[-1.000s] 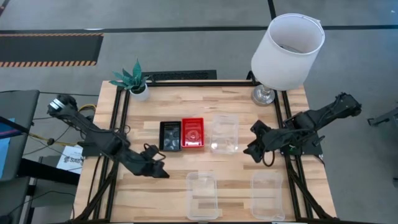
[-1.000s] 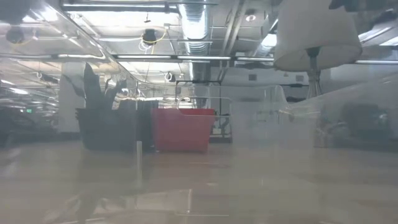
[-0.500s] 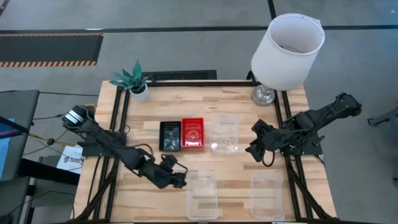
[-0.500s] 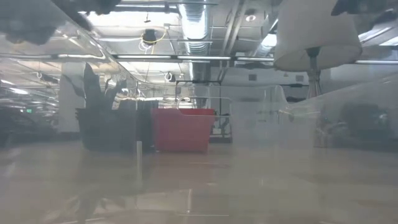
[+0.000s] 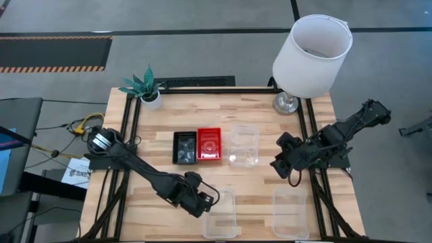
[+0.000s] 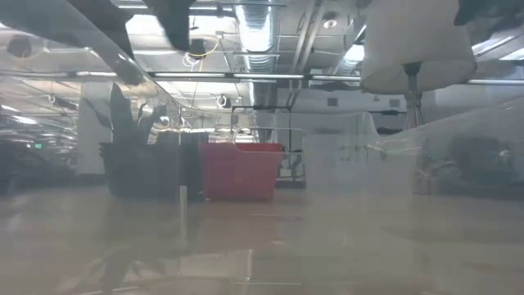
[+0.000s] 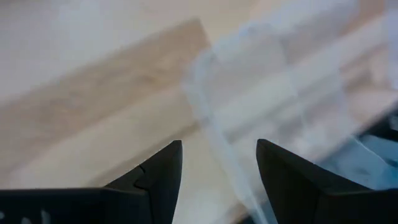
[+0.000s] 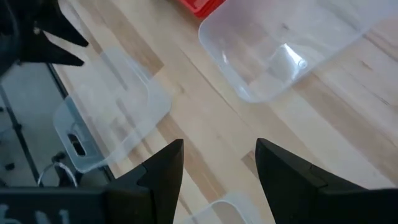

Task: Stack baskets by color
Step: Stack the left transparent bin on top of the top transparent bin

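Observation:
A black basket, a red basket and a clear basket stand side by side on their bottoms at mid-table. Two more clear baskets sit by the near edge, one left and one right. My left gripper hangs open, pointing steeply down, over the left rim of the near-left clear basket; that rim shows between its fingertips, and I cannot tell any touch. My right gripper waits open, above the table right of the middle clear basket.
A white lampshade on its lamp stands at the far right corner, and a small potted plant at the far left. Bare wood lies left of the black basket and between the two near clear baskets.
My left gripper has swung from the table's left side toward the right and the near edge, sinking and tipping further down, until it hangs at the near-left clear basket's rim. Its fingers stay open. The baskets have not moved.

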